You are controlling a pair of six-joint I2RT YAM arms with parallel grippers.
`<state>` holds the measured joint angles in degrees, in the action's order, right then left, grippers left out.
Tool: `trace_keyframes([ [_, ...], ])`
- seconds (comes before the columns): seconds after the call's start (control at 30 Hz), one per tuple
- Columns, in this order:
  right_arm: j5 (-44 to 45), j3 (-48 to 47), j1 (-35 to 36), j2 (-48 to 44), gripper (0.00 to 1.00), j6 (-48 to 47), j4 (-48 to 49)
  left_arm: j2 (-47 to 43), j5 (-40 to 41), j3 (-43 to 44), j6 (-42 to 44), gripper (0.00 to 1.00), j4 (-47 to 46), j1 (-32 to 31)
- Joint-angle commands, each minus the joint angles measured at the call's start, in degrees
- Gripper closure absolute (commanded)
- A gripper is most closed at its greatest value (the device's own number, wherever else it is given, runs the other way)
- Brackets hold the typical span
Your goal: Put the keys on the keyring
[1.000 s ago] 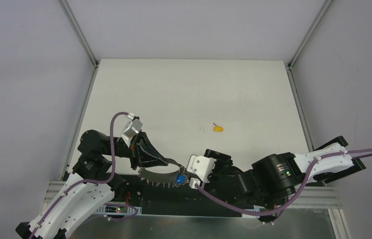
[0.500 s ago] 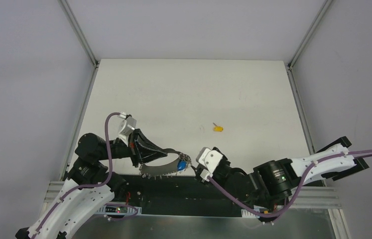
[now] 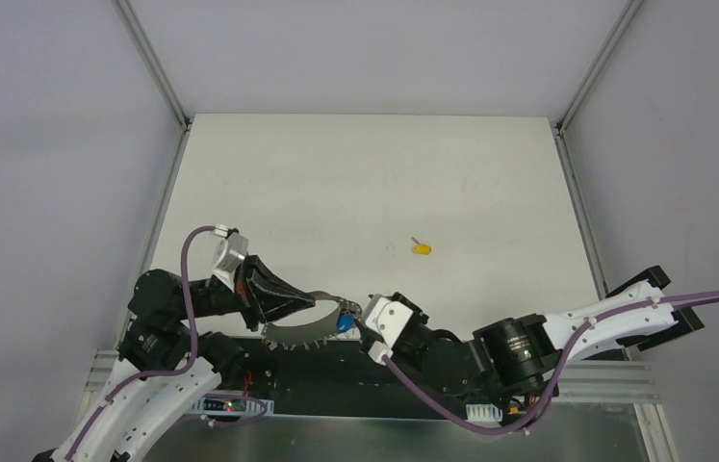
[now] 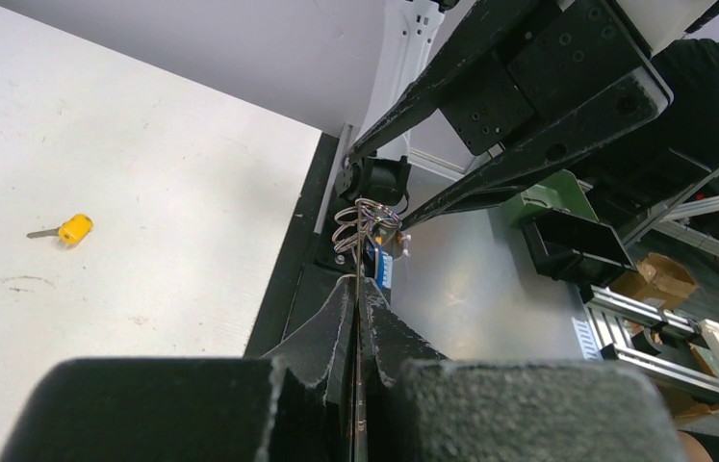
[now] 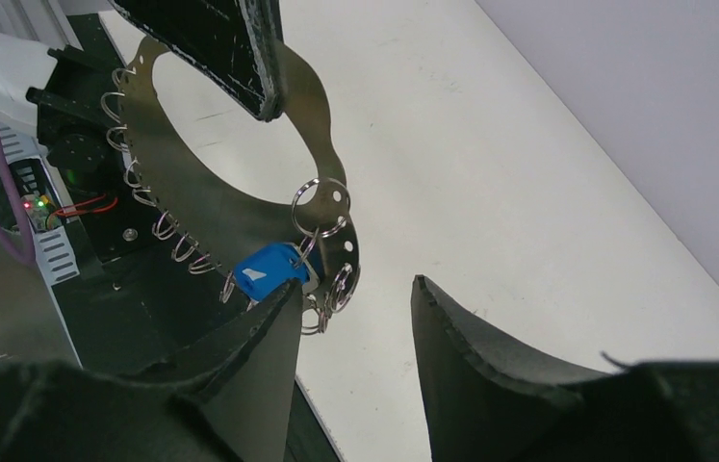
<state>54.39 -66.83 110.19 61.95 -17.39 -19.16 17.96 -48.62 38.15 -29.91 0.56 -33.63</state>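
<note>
My left gripper (image 3: 313, 306) is shut on the keyring (image 3: 299, 334), a flat silver loop edged with small split rings, and holds it over the table's near edge. In the left wrist view (image 4: 359, 289) the keyring (image 4: 365, 219) is edge-on between the pads. A blue-headed key (image 3: 346, 325) hangs on the keyring. My right gripper (image 3: 363, 324) is open, and its left finger (image 5: 269, 332) is right beside the blue-headed key (image 5: 267, 269) and the keyring (image 5: 148, 135). A yellow-headed key (image 3: 421, 249) lies alone on the table and also shows in the left wrist view (image 4: 74, 228). No red key shows.
The white table (image 3: 374, 183) has metal rails along its left and right sides. A black strip and a metal plate (image 4: 471, 298) run along the near edge under both grippers. The left gripper's finger (image 5: 230, 38) reaches into the right wrist view from the top.
My left arm has moved only slightly with the keyring still held. My right gripper has shifted a little up and left and stays by the blue-headed key.
</note>
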Motion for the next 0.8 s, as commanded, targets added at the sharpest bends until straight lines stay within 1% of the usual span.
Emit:
trace_keyframes([
  [0.0,2.53,0.21,0.21,0.45,0.54,-2.14,4.37,-1.04,1.14,2.23,0.89,1.00,-1.17,0.67],
  [0.07,3.09,-0.02,0.22,1.06,0.55,-2.59,4.39,-1.16,1.14,2.19,1.03,1.00,-1.17,0.67],
  [0.63,5.10,-0.78,0.18,3.03,0.55,-0.51,-0.24,-1.66,1.73,2.36,1.48,1.00,-0.73,0.67],
  [0.67,5.33,-0.67,0.19,3.00,0.55,-0.40,-0.26,-1.65,1.70,2.42,1.56,1.00,-0.73,0.67],
  [0.77,5.43,-0.42,0.12,2.83,0.62,-0.32,-0.26,-1.61,1.77,2.45,1.61,1.00,-0.73,0.65],
])
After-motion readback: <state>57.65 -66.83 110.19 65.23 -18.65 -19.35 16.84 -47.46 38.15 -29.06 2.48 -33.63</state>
